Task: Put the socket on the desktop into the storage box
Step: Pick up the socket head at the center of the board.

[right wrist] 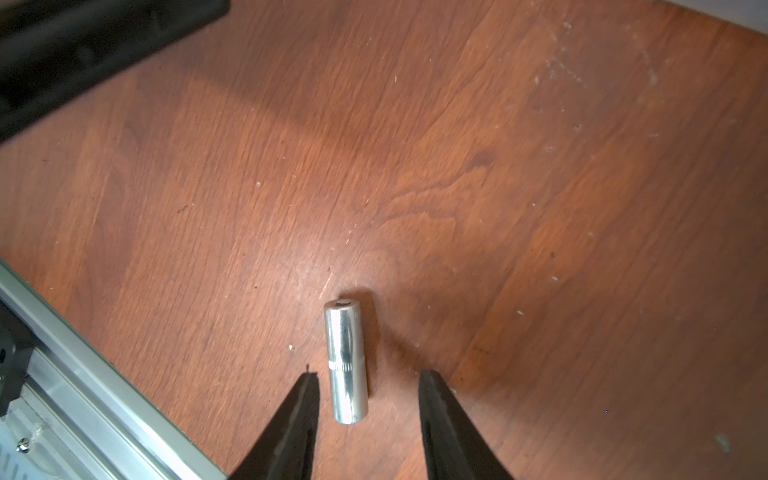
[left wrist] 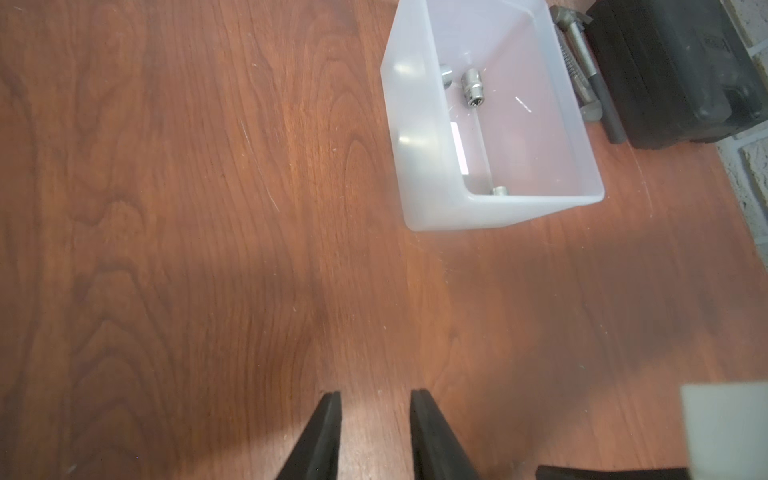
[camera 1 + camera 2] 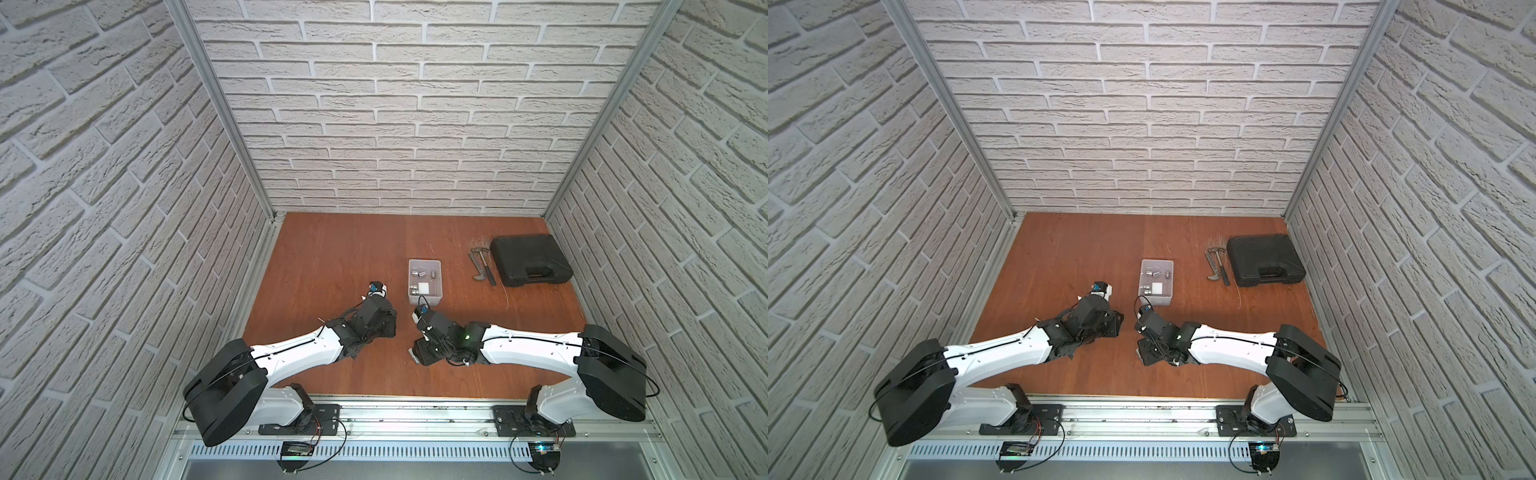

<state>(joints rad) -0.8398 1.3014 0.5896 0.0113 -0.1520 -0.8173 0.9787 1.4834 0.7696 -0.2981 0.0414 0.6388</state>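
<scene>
A chrome socket (image 1: 346, 361) lies on its side on the reddish-brown desktop (image 3: 332, 257). My right gripper (image 1: 370, 375) is open, and the socket's near end sits between its black fingertips (image 1: 307, 399), touching neither. In both top views this socket shows just left of the right gripper. The pale storage box (image 3: 424, 297) (image 3: 1156, 300) stands just beyond both wrists and holds several sockets (image 2: 473, 87) and a white square mark. My left gripper (image 2: 376, 394) is open over bare wood, empty, with the storage box (image 2: 457, 216) ahead of it and to one side.
A black plastic case (image 3: 530, 259) stands at the back right, with a hammer and another metal tool (image 3: 482, 268) lying beside it. Brick-patterned walls close in three sides. An aluminium rail (image 1: 83, 395) runs along the desktop's front edge, near the right gripper.
</scene>
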